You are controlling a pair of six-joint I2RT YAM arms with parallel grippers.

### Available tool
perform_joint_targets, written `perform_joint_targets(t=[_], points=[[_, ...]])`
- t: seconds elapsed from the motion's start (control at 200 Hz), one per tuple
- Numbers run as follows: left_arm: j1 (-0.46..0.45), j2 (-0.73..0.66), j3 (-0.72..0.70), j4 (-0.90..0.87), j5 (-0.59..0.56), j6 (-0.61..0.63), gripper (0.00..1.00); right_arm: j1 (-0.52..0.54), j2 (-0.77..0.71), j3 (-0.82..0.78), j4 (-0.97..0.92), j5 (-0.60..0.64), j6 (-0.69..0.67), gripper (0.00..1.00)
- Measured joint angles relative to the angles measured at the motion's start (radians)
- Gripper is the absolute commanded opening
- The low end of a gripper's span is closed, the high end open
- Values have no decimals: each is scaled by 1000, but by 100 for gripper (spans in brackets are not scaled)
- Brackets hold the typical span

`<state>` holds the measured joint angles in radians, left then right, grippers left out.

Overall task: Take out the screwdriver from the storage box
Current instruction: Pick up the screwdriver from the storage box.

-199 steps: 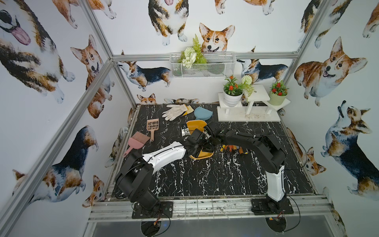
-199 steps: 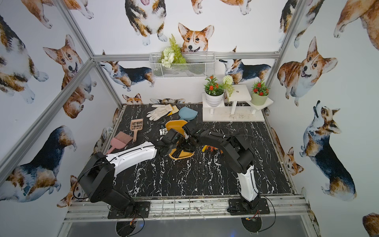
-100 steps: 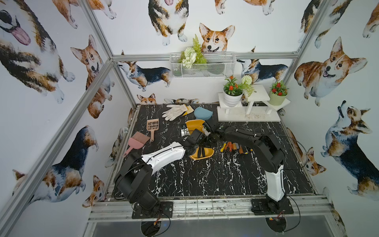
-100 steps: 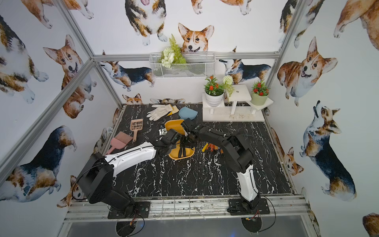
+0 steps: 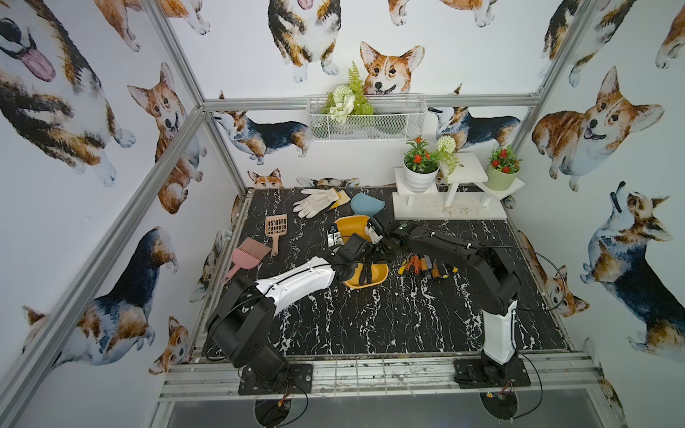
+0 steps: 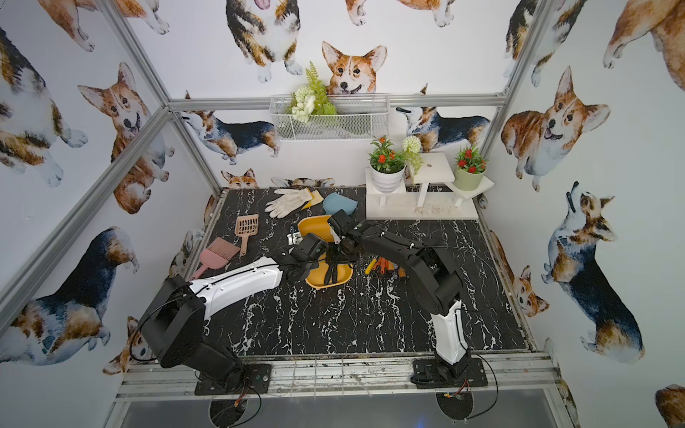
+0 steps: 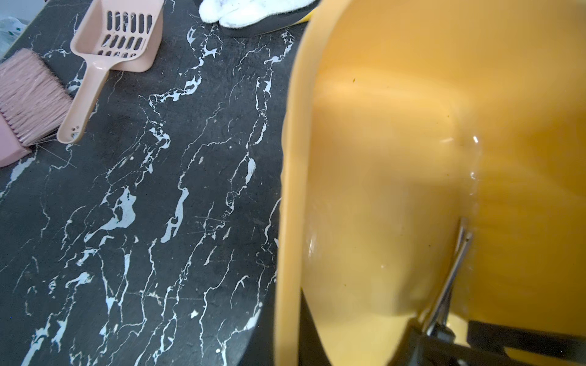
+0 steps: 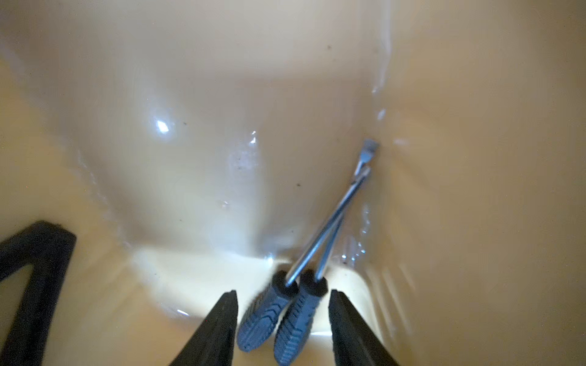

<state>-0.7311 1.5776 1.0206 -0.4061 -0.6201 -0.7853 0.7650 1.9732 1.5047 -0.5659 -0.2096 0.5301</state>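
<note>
The right arm (image 5: 444,242) has shifted only slightly from a second ago, and the orange-handled tools (image 5: 426,265) beside the storage box (image 5: 380,275), then half hidden under the arm, show more fully.

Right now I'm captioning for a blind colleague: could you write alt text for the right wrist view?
Two grey-handled screwdrivers lie side by side on the floor of the yellow storage box, their metal shafts crossing. The black right gripper stands open around both handles, not yet closed on them.
</note>
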Motion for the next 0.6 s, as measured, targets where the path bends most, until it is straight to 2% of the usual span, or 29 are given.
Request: perform_joint_targets(t=[0.105,0.22,0.596], points=[[0,0,0,2,0,0,0,0,-22,-12,-19,27,-3,47],[0,3,0,5,1,0,0,-1,-32,-29,-37,44,-3,46],[0,4,0,6,2,0,0,0,24,-19,-40,15,-2,38]])
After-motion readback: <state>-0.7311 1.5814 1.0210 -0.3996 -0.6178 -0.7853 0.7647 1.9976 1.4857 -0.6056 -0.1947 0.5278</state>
